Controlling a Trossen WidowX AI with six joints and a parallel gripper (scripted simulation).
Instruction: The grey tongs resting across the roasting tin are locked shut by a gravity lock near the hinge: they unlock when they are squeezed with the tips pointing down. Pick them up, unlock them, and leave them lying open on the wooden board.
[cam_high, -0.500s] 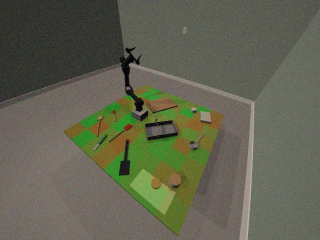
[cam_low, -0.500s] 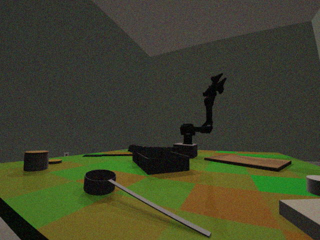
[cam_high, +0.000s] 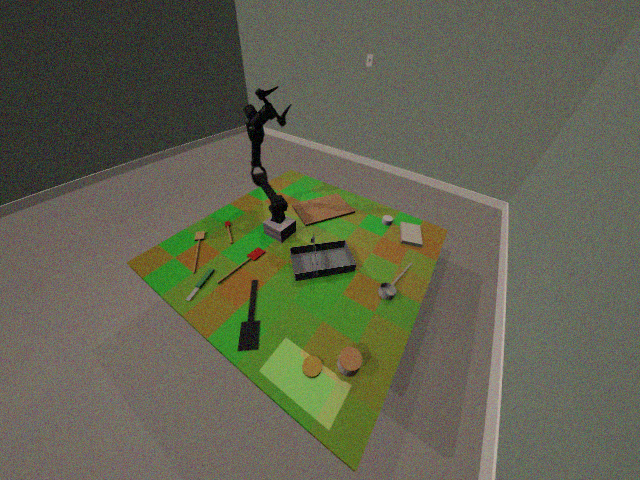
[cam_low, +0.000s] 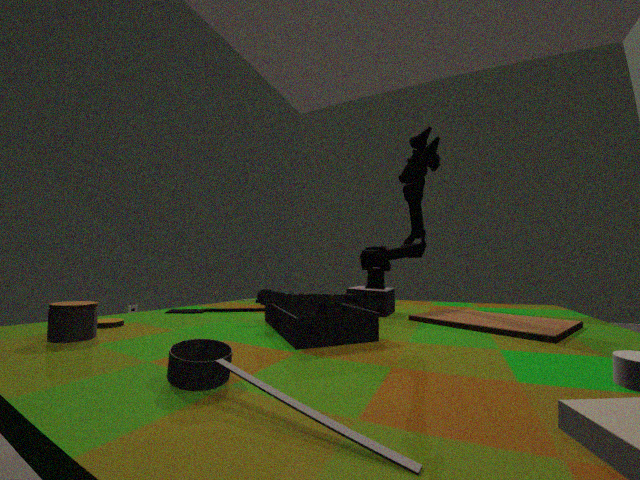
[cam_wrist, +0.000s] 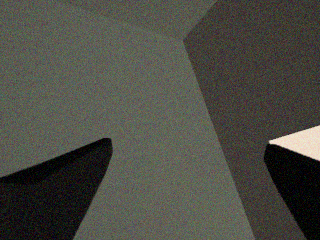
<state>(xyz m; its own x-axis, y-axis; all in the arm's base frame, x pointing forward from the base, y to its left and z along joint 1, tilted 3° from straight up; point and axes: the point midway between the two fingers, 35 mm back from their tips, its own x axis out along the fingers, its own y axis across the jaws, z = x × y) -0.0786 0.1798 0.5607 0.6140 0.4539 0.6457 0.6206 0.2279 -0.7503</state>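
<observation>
The grey tongs (cam_high: 313, 240) rest at the roasting tin's (cam_high: 323, 259) far rim, far below the pincer (cam_high: 275, 104). The pincer is raised high above its base with its fingers spread wide apart, gripping nothing. The wooden board (cam_high: 323, 208) lies on the tabletop (cam_high: 320, 304), well below it and beside the tin

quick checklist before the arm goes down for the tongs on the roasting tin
1. Claw open and empty: ok, the fingers stand wide with only wall between them.
2. Claw near the tongs: not ok, it is raised high and pointing up, far above the roasting tin.
3. Tongs lying across the tin: cannot tell, only a thin grey sliver shows at the far rim.
4. Wooden board free for set-down: ok, nothing lies on it.
5. Path down to the tin: ok, nothing stands between.
</observation>
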